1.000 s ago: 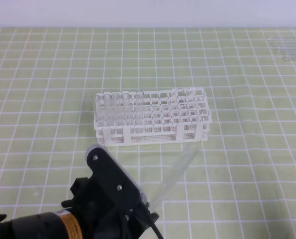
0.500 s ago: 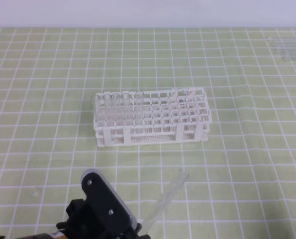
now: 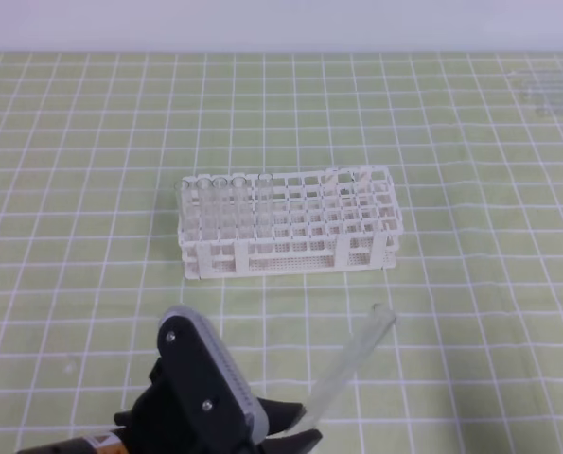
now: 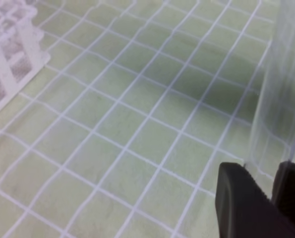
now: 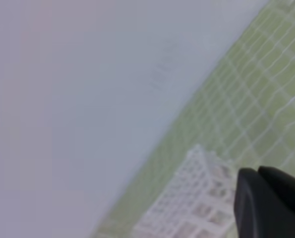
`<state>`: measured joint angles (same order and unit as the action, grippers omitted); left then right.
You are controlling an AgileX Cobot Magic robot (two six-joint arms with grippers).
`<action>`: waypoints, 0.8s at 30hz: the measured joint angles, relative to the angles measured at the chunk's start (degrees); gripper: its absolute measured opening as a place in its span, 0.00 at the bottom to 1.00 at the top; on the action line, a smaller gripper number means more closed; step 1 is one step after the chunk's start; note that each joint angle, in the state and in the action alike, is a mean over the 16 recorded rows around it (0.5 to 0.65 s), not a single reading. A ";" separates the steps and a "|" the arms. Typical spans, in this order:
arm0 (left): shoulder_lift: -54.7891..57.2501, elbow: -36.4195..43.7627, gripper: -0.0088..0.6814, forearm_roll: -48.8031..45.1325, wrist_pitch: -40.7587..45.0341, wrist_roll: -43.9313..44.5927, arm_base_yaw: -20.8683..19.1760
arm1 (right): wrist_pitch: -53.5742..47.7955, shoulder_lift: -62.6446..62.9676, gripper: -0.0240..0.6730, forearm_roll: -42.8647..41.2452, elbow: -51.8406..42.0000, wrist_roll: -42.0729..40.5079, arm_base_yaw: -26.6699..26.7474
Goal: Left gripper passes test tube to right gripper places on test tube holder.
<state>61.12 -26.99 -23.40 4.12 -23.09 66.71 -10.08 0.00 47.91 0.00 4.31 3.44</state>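
In the exterior view my left gripper point(image 3: 298, 423) sits at the bottom edge, left of centre, shut on the lower end of a clear test tube point(image 3: 354, 362). The tube slants up and to the right, with its open rim in front of the white test tube holder point(image 3: 290, 248) and apart from it. The left wrist view shows the tube point(image 4: 278, 99) rising between the two black fingers point(image 4: 239, 198). The right gripper point(image 5: 259, 174) appears only in its own wrist view, shut and empty, with the holder point(image 5: 187, 213) blurred below it.
Several other clear tubes point(image 3: 226, 194) stand in the holder's left back holes. A green mat with a white grid point(image 3: 92, 142) covers the table. A faint clear object point(image 3: 546, 93) lies at the far right back. A corner of the holder point(image 4: 11, 54) shows at top left of the left wrist view.
The left gripper has drawn back toward the front edge with the tube. The tube's rim dropped away from the holder, then swung a little to the right.
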 joint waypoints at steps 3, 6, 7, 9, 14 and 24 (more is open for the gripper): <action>0.22 0.00 0.17 -0.45 -1.38 0.30 0.00 | -0.17 0.00 0.01 6.51 0.00 -0.08 0.00; 0.56 0.00 0.17 -0.61 -2.23 0.42 0.00 | -1.45 0.00 0.01 10.58 0.00 -0.77 0.00; 0.65 0.00 0.17 -0.63 -2.41 0.45 0.00 | -2.02 0.00 0.01 11.63 0.00 -1.32 0.00; 0.79 0.00 0.17 -0.64 -2.53 0.46 0.00 | -3.20 0.00 0.01 13.64 0.00 -3.16 0.00; 0.90 0.00 0.18 -0.64 -2.59 0.42 0.00 | -6.78 0.00 0.01 20.85 0.49 -12.93 0.00; 0.94 0.00 0.17 -0.60 -4.26 -0.57 0.00 | -16.40 -1.99 0.01 37.57 5.82 -39.79 0.00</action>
<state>62.06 -26.99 -24.00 -0.13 -23.66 66.71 -26.48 -1.99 85.48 5.82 -35.48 3.44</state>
